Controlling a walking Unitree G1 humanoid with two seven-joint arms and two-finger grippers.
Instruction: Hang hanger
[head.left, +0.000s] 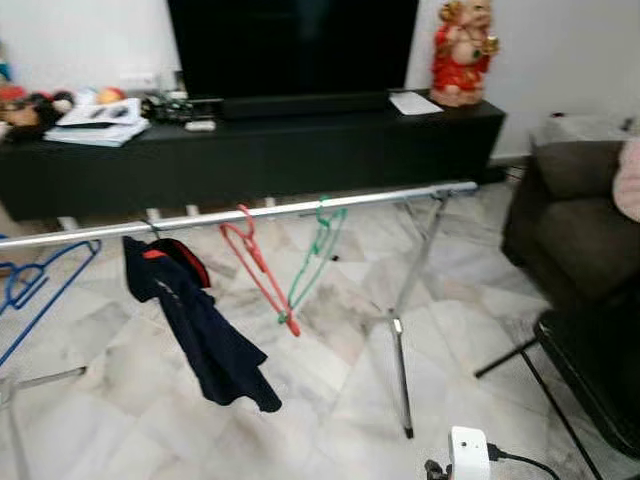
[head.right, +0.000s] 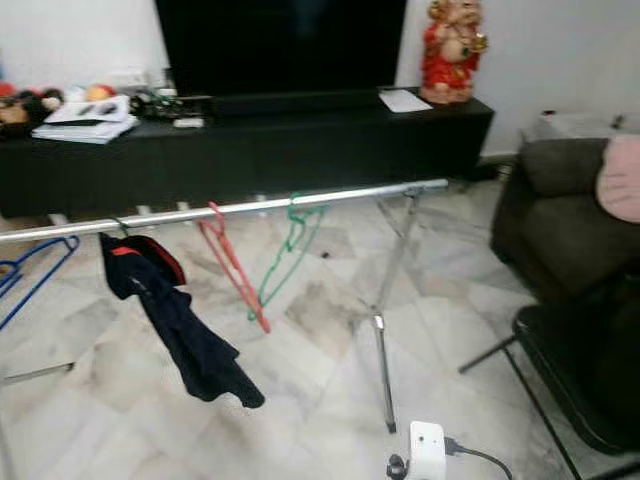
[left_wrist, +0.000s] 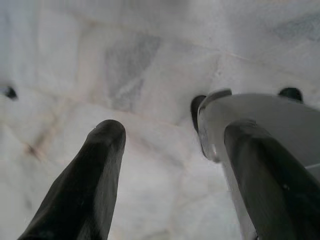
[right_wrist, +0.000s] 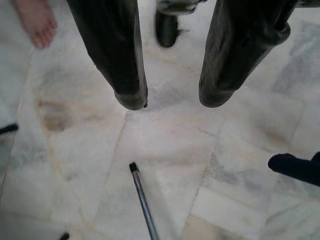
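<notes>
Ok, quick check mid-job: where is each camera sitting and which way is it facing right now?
Left eye: head-mounted, facing forward and down at the clothes rail with red hanger and green hanger.
Right eye: same head, same rail scene, slightly offset.
Left wrist: points down at the marble floor past the open left end effector.
Right wrist: points down at floor past the open right end effector.
Both wrist views share the marble floor.

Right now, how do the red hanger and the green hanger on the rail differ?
The red hanger hangs lower and slants toward the robot's right, its tip down by the green hanger's bottom; the green hanger slants the opposite way. The red hanger sits closer to the navy garment, the green hanger nearer the rack's leg. Both are bare and hooked on the silver rail.
</notes>
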